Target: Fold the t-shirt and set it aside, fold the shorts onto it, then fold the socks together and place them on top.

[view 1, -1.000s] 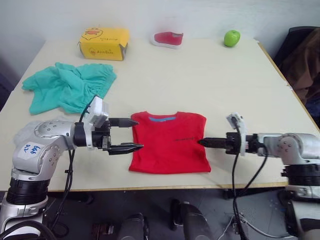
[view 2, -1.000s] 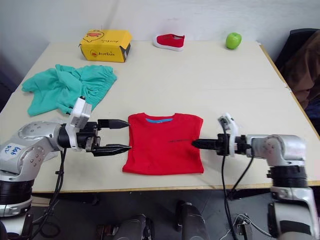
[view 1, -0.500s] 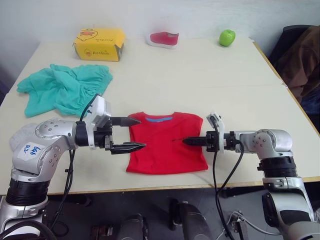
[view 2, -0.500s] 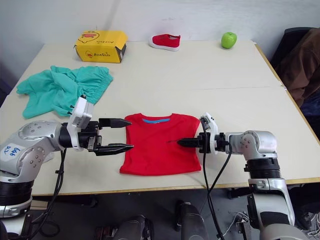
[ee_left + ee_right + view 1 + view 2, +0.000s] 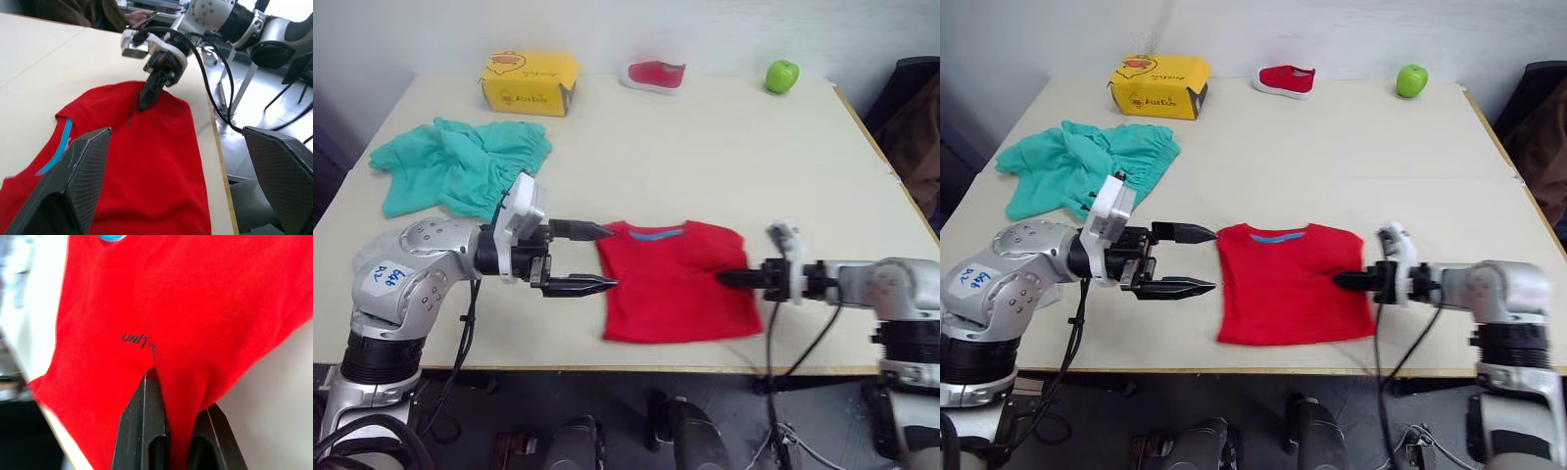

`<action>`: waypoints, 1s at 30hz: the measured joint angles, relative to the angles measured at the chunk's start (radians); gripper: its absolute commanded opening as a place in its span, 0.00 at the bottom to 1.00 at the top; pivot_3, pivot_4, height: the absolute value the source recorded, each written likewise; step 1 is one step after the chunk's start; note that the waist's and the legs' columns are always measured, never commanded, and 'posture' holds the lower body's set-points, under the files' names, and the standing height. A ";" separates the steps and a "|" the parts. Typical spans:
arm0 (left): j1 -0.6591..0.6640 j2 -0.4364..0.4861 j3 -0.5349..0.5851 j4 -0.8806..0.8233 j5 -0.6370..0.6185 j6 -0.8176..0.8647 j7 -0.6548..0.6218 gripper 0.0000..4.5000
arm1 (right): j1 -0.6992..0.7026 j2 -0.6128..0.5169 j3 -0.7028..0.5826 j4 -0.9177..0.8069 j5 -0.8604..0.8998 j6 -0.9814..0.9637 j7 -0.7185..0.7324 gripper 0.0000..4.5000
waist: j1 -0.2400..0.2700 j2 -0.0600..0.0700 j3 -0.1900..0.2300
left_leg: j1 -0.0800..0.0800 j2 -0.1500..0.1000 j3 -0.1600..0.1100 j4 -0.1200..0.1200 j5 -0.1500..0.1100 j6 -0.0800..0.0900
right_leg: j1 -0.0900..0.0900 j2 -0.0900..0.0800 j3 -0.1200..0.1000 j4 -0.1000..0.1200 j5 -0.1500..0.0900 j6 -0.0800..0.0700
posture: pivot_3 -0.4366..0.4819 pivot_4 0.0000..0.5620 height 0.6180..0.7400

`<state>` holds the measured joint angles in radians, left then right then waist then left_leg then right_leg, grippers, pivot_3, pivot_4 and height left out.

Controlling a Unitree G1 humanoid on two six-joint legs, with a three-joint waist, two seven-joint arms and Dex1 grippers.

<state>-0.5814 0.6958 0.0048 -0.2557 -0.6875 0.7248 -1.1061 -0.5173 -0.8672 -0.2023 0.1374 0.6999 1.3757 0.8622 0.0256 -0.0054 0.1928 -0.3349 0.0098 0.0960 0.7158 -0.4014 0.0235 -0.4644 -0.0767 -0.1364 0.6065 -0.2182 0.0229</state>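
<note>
Table [image 5: 705, 147] is filling most of the frame. T-shirt [image 5: 671, 284] is lying at lower centre near the front edge, sleeves folded in. Shorts [image 5: 460, 171] are sitting crumpled at upper left. Left gripper [image 5: 607, 258], lower left, is hovering wide open and empty just beside the shirt's left edge. Right gripper [image 5: 724, 279], lower right, is pinching a fold of the shirt's right edge between closed fingers [image 5: 146, 431]. Box [image 5: 530, 80], shoe [image 5: 656, 73] and apple [image 5: 782, 75] are lining the top.
</note>
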 measured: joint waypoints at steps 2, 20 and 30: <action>-0.004 -0.009 -0.012 0.023 0.009 -0.015 -0.007 1.00 | 0.019 -0.092 -0.006 0.054 -0.031 -0.045 0.031 0.01 | -0.002 0.000 0.000 | 0.001 0.000 0.001 0.000 0.000 0.000 | 0.001 0.001 0.000 0.000 0.000 0.000 | 0.48 0.27 1.00; -0.042 -0.063 -0.048 0.114 0.054 -0.085 -0.039 1.00 | -0.120 -0.299 0.149 0.813 -0.455 -0.736 0.182 0.40 | -0.024 0.004 0.002 | 0.001 0.002 0.005 -0.001 0.000 -0.001 | 0.001 0.002 0.004 0.002 0.000 0.000 | 0.48 0.27 1.00; 0.002 -0.061 -0.021 0.084 0.046 -0.070 0.009 1.00 | 0.034 -0.324 -0.294 0.913 -0.300 -0.936 -0.076 0.99 | -0.017 0.008 0.002 | 0.001 0.002 0.008 -0.002 0.000 -0.001 | 0.001 0.002 0.006 -0.001 0.000 0.000 | 0.48 0.27 1.00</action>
<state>-0.5797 0.6345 -0.0159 -0.1719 -0.6410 0.6544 -1.0968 -0.4831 -1.1914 -0.4962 1.0504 0.4004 0.4402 0.7862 0.0090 0.0021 0.1950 -0.3340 0.0116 0.1037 0.7142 -0.4009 0.0228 -0.4632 -0.0745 -0.1300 0.6050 -0.2182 0.0229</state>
